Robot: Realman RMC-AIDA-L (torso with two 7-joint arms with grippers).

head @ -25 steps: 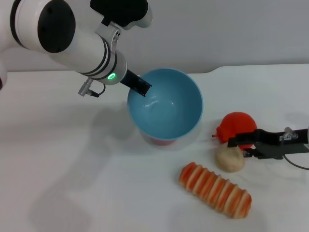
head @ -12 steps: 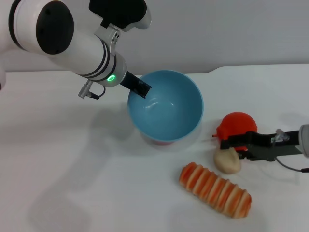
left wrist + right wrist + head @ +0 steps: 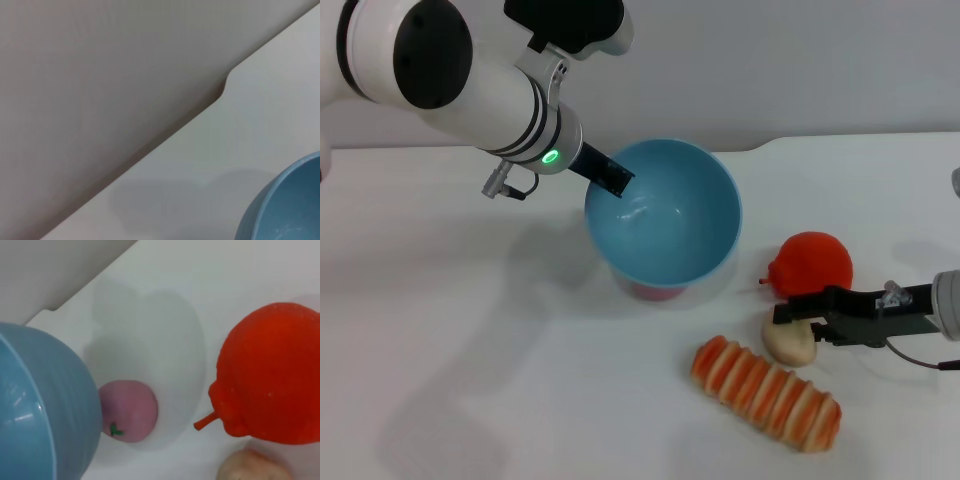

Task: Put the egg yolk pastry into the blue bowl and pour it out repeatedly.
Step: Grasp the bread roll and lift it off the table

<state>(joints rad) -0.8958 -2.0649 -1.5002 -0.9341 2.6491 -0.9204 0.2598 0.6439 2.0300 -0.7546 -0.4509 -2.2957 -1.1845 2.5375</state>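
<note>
- The left gripper (image 3: 616,180), a black tip at the end of a glossy white arm with a green light, grips the far-left rim of the blue bowl (image 3: 665,215) and holds it lifted off the table and tilted, its mouth facing the camera.
- The blue bowl is smooth, round, deep plastic with glossy highlights inside; nothing lies in it.
- A pink round bun (image 3: 129,410) with a small green mark sits on the white table (image 3: 470,330) under the raised bowl, matte and soft-looking.
- A long bread (image 3: 767,393), ribbed with orange and cream stripes, lies to the right of the bowl and nearer the camera.
- The egg yolk pastry (image 3: 788,341), a pale beige matte lump, rests on the table just beyond the bread.
- An orange fruit (image 3: 812,262), rounded with a short stem, sits just behind the pastry.
- The right gripper (image 3: 790,312), flat black fingers reaching in from the right, is at the pastry; whether it clamps the pastry cannot be told.
</note>
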